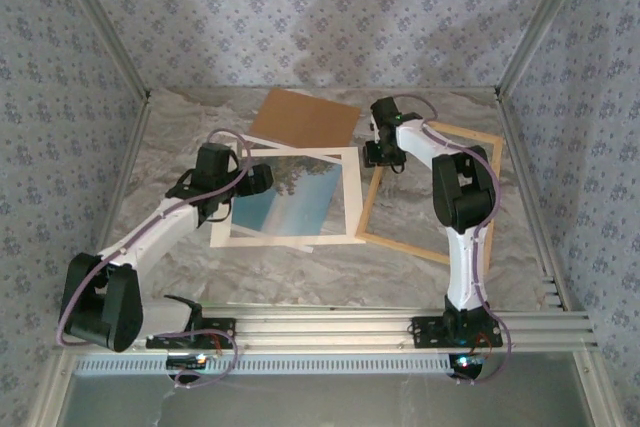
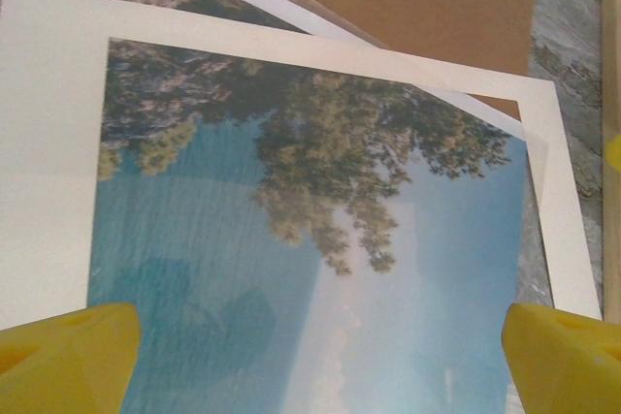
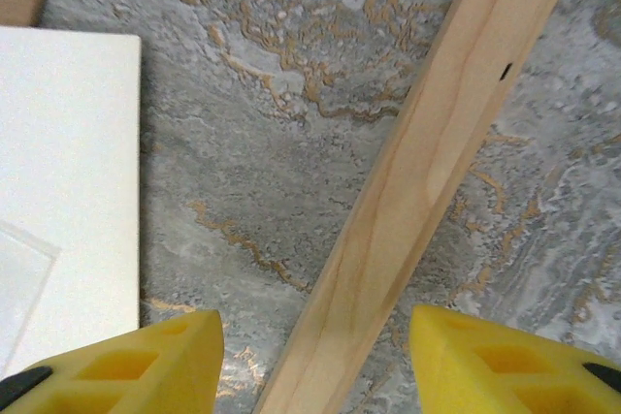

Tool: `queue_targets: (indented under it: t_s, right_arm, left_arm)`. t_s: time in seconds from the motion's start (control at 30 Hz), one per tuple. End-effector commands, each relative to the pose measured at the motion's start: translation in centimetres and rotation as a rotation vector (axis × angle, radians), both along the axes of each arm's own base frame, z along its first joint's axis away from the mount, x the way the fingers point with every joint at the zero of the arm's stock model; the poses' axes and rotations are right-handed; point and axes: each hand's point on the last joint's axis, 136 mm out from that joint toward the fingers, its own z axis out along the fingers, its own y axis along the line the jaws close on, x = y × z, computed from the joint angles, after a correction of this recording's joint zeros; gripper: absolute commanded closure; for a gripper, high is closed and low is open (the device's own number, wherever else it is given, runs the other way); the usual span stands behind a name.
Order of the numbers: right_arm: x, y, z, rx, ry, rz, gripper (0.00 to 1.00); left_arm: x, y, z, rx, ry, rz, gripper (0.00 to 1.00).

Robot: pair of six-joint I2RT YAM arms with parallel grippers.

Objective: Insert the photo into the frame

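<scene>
The photo [image 1: 288, 199] lies flat at the table's middle, its sea and trees showing through a white mat [image 1: 352, 197] laid over it. In the left wrist view the photo [image 2: 320, 259] spreads beneath my left gripper [image 2: 320, 366], whose yellow fingertips [image 2: 68, 356] stand wide apart above it with nothing between them. The light wood frame [image 1: 405, 246] lies to the right of the photo. My right gripper [image 1: 383, 155] hangs over the frame's left bar [image 3: 427, 172]. Its jaws are open and straddle the bar with a gap on each side.
A brown backing board [image 1: 305, 117] lies behind the photo, partly under the mat's far corner. The mat's corner [image 3: 68, 162] is just left of the frame's bar. Patterned walls close in the marbled table [image 1: 170, 157] on three sides.
</scene>
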Motion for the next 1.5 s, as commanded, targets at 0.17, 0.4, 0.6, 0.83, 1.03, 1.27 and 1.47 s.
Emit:
queue_targets:
  t_s: [0.17, 0.4, 0.6, 0.83, 1.03, 1.27, 1.47]
  right_arm:
    - [-0.7, -1.6, -1.3, -0.057, 0.05, 0.04, 0.6]
    - [-2.1, -2.6, -1.2, -0.11, 0.085, 0.149, 0.69]
    - [-2.5, -1.6, -1.3, -0.076, 0.088, 0.176, 0.68]
    - [-2.9, 1.0, -0.3, -0.003, 0.084, 0.199, 0.62]
    - [-2.4, -0.6, 3.8, -0.08, -0.044, 0.072, 0.42]
    - [-5.9, 9.0, 7.2, 0.379, -0.118, 0.074, 0.23]
    - [-7.2, 12.0, 5.7, 0.478, -0.067, -0.042, 0.2]
  left_arm:
    - [0.2, 1.0, -0.6, 0.005, 0.032, 0.044, 0.04]
    - [0.1, 1.5, -1.1, -0.004, 0.048, 0.07, 0.04]
    - [0.4, 1.3, -1.2, -0.005, 0.055, 0.07, 0.04]
    - [0.9, 1.5, -1.8, 0.016, 0.071, 0.072, 0.04]
    - [1.7, 3.5, -1.9, 0.024, 0.06, 0.135, 0.03]
    - [3.2, 4.7, -3.0, -0.022, 0.068, 0.197, 0.04]
    - [5.1, 4.1, -5.1, -0.036, 0.12, 0.191, 0.04]
